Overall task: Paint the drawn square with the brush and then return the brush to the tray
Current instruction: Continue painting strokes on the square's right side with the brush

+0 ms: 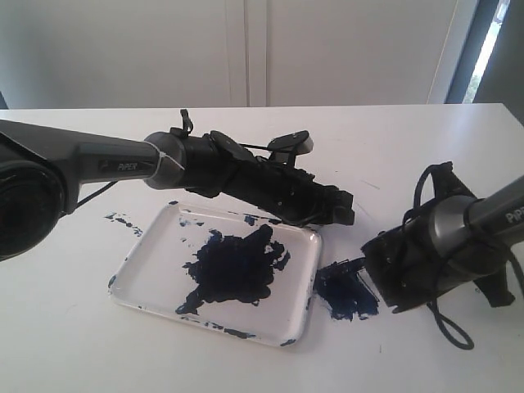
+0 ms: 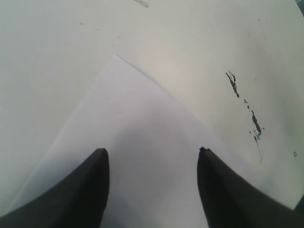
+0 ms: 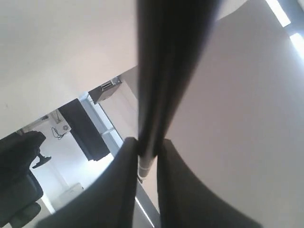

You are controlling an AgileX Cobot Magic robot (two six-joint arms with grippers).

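Nearest you in the exterior view, the tray (image 1: 147, 262) lies flat on the white table (image 1: 65, 344). Its long sides run roughly left to right, and a dark navy blotch (image 1: 233, 266) covers its middle. Just beside its right end is the drawn square (image 1: 348, 291), smeared navy all over.

Your right gripper (image 1: 378, 266) hangs low at the smear's right side, nose toward it. You cannot tell from here whether it touches. You cannot pick out the brush either, since it is lost against the black gripper and the paint. The right wrist view does show it. There the right gripper (image 3: 147, 145) is clamped on the brush (image 3: 161, 71), whose black handle runs out of the pinch toward the camera, in line with the fingers. You cannot tell which end carries the bristles.

Farther back, your left gripper (image 1: 342, 209) reaches in from the left above the tray's far right corner. In its wrist view the left gripper (image 2: 152, 150) has its fingers spread wide over a white paper sheet (image 2: 142, 128), with paint specks (image 2: 247, 107) on the table beside the sheet. The sheet's edges do not show in the exterior view.

Bare table lies in front of the tray and behind the arms, up to the far edge.
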